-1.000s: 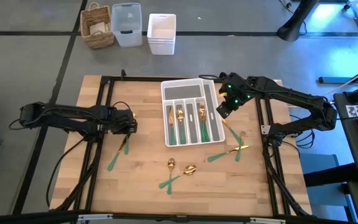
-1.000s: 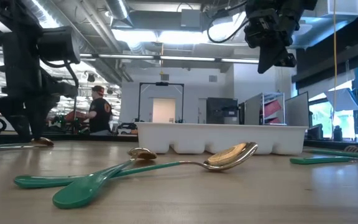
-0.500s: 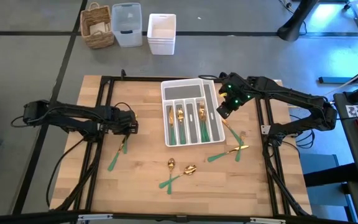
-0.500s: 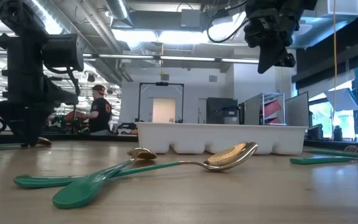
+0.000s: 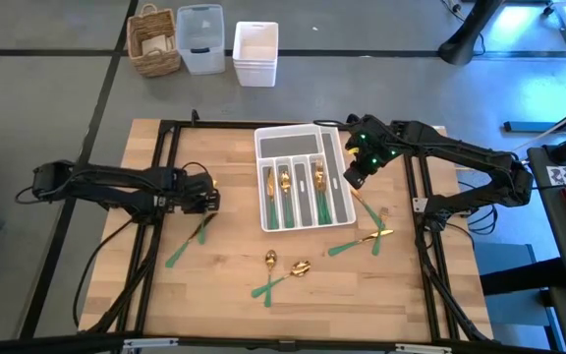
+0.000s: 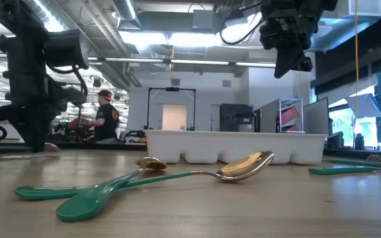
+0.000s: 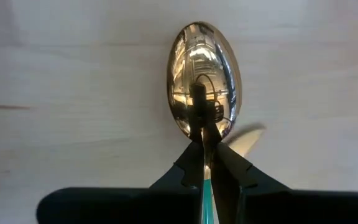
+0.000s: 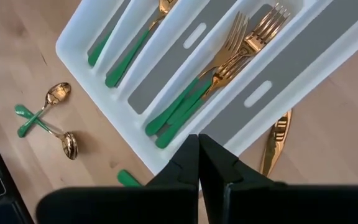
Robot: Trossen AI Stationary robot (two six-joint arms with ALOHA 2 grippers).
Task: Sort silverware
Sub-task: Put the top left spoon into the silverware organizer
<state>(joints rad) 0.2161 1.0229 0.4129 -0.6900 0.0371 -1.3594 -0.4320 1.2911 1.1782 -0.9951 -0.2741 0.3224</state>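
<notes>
I am holding the left gripper (image 7: pixel 204 163) clenched on a spoon (image 7: pixel 204 78) at the neck, just where the gold bowl narrows into the green handle; the wrist view is showing the bowl lying flat on the wooden worktop (image 5: pixel 224 295), with the fingers pinching the stem from either side. From above, that spoon's green handle (image 5: pixel 187 246) is trailing out from under the left gripper (image 5: pixel 207 201) on the left part of the worktop, well apart from the white cutlery tray (image 5: pixel 303 138). I am judging these pieces to be light and stiff, so lifting should cost little, but the polished gold head looks slippery and the stem is slim, so a narrow pinch could let the spoon pivot or slide as I am raising it. The neck grip keeps the bowl's weight near the fingers; a hold farther down the green handle might offer more friction but more swing. The right gripper (image 8: pixel 199 163) is pressed closed with nothing in it, hovering above the tray's right edge, beside an empty slot. The rest of the silverware is lying loose: two crossed spoons (image 5: pixel 281 270) near the front edge, and more pieces (image 5: pixel 362 239) right of the tray.
</notes>
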